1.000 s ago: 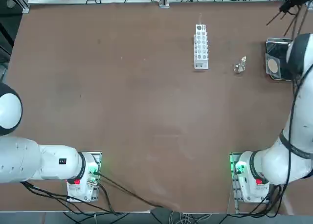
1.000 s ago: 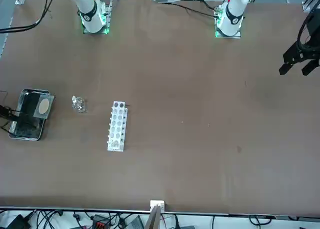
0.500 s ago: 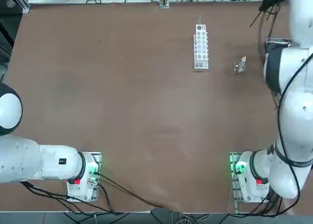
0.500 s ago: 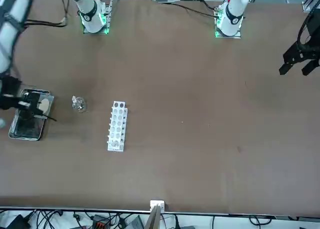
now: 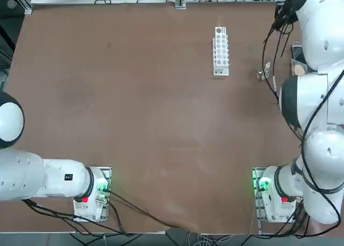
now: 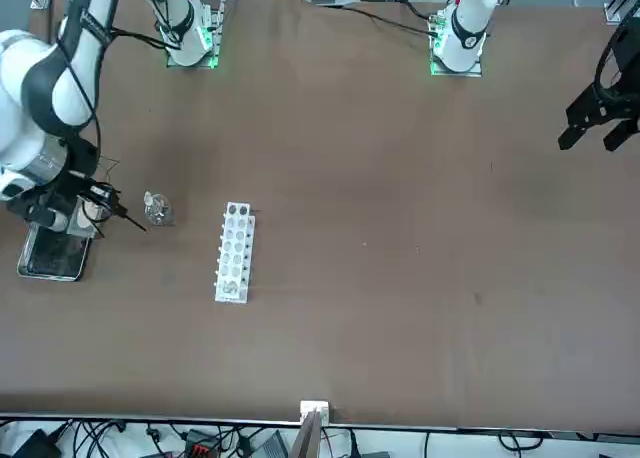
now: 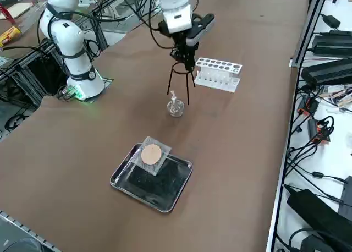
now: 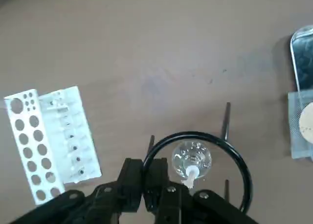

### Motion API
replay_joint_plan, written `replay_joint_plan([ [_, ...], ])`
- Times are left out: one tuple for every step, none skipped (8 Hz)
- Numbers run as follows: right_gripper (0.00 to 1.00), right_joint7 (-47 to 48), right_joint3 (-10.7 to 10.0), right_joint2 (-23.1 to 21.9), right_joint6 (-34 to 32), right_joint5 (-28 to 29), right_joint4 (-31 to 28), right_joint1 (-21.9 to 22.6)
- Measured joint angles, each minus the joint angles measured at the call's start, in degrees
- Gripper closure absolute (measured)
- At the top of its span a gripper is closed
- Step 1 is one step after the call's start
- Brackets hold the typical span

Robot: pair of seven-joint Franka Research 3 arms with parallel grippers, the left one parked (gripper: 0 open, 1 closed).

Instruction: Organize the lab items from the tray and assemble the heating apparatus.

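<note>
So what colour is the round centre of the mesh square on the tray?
Tan, on the grey mesh square that leans on the tray rim; the right side view shows it best.

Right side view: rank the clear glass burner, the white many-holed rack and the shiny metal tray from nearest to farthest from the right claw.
1. Clear glass burner: just below the right claw, which is shut on the thin dark wire stand above it.
2. White many-holed rack: beside the claw, toward the table's far side.
3. Shiny metal tray: farthest, nearest the camera, bearing the square mesh.
</note>
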Motion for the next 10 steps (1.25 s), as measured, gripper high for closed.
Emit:
replay_joint_plan([
  [0.93, 0.0, -0.25, -0.01, 2.83, 0.48, -3.04, 1.64],
  [0.93, 0.01, -0.25, 0.02, 5.29, 1.25, -5.85, 2.91],
  [0.93, 0.01, -0.23, 0.03, 7.22, 2.85, -8.35, 3.89],
  [0.93, 0.01, -0.2, 0.04, 8.63, 4.3, -10.26, 4.74],
  [0.93, 0.01, -0.17, 0.05, 9.72, 5.56, -11.71, 5.37],
  [0.93, 0.01, -0.16, 0.06, 10.47, 6.81, -12.75, 5.7],
  [0.93, 0.01, -0.13, 0.07, 10.81, 7.84, -13.41, 5.82],
  [0.93, 0.01, 0.12, 0.08, 10.9, 8.91, -13.76, 5.87],
  [0.93, 0.01, 0.71, 0.17, 11.11, 10.16, -13.98, 5.92],
  [0.93, 0.01, 1.42, 0.39, 11.73, 11.24, -14.36, 5.95],
])
